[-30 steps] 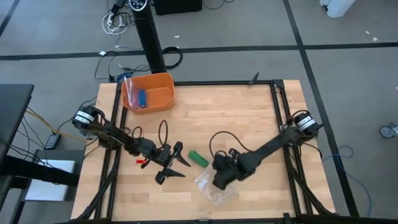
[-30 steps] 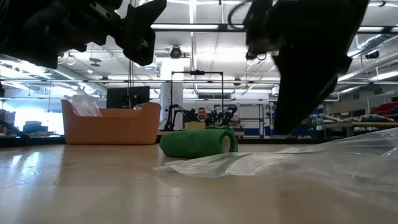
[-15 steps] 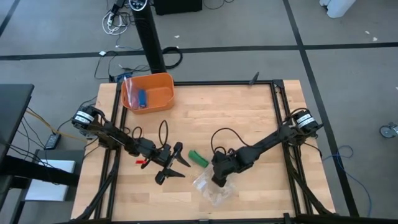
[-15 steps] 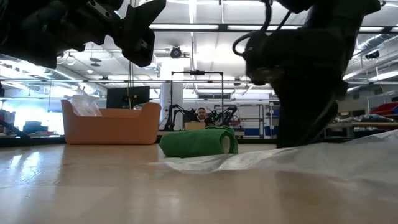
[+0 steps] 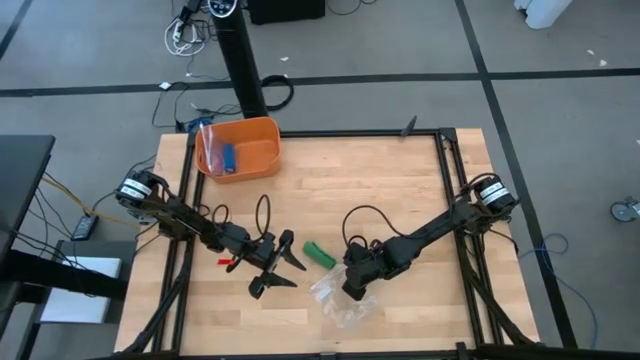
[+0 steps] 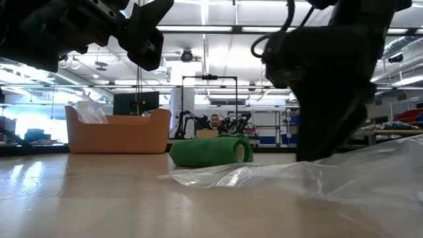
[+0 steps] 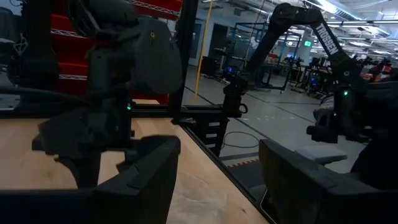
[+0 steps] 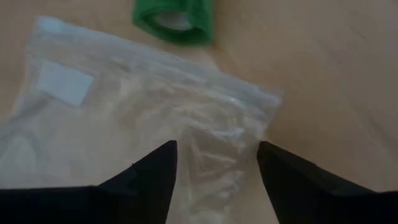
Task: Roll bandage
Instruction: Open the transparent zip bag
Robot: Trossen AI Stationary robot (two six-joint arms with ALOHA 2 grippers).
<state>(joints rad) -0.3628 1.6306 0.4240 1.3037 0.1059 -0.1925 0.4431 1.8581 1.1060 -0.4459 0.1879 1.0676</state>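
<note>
The bandage [image 5: 320, 254] is a small green roll lying on its side on the wooden table [image 5: 380, 190], near the middle; it also shows in the low view [image 6: 208, 151] and the right wrist view [image 8: 175, 18]. My right gripper [image 5: 347, 290] points steeply down, open, over a clear plastic bag [image 8: 124, 106] just to the near side of the roll. Its two fingers stand apart above the bag's edge. My left gripper [image 5: 278, 265] hangs open and level to the left of the roll, with nothing between its fingers. My right gripper [image 8: 216, 155] has its fingertips [image 8: 155, 165] down at the clear bag's edge [image 8: 217, 134], coming from above. I cannot tell whether they touch it. The bag lies on the table.
An orange bin [image 5: 262, 128] stands at the far left with a small blue item [image 5: 229, 157] and some clear plastic in it. The crinkled bag [image 6: 330, 178] spreads across the near middle. Bare wood lies to the far right.
My right gripper has come down toward the clear bag, tipped more steeply and shifted a little toward the table's left. The bag's sheet sank flatter half a second ago and has puffed up again. The green roll has stayed where it was.
</note>
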